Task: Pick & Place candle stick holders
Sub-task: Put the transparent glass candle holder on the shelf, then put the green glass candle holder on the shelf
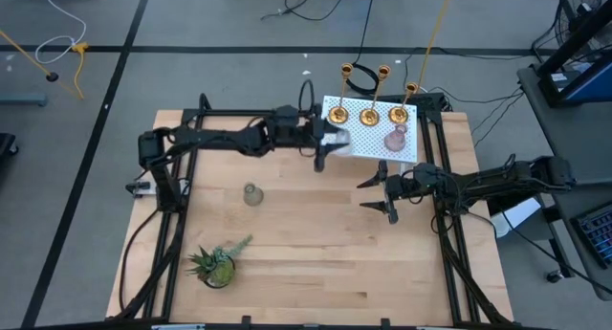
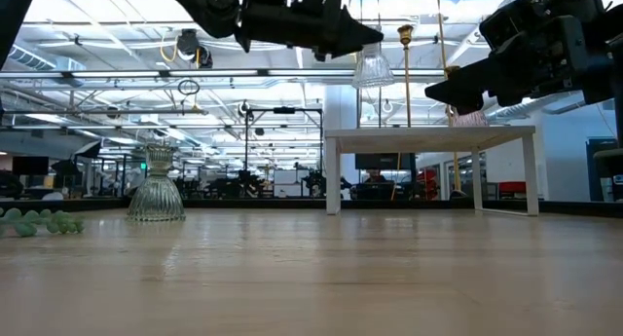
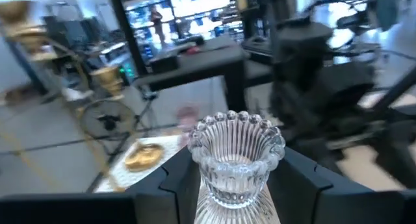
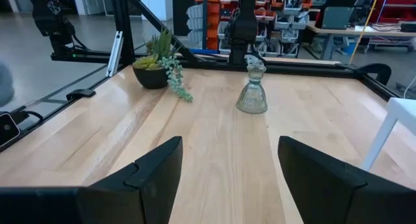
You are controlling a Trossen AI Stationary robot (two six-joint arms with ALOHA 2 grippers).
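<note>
My left gripper is shut on a clear glass candle stick holder at the near-left edge of a white raised platform; in the low view the holder sits above the platform top. Three brass holders and a pinkish glass holder stand on the platform. A greenish-grey glass holder stands on its wide base on the table, also in the right wrist view. My right gripper is open and empty in front of the platform. My left gripper pinches the clear holder between its two fingers at the narrow waist below the flared, beaded rim. The fingers come level from the table's left. The holder stands upright, rim up, lifted clear of the platform and table.
A spiky green potted plant stands near the table's front left. Black frame rails run along the table's left and right sides. Bare wood lies between the greenish holder and my right gripper.
</note>
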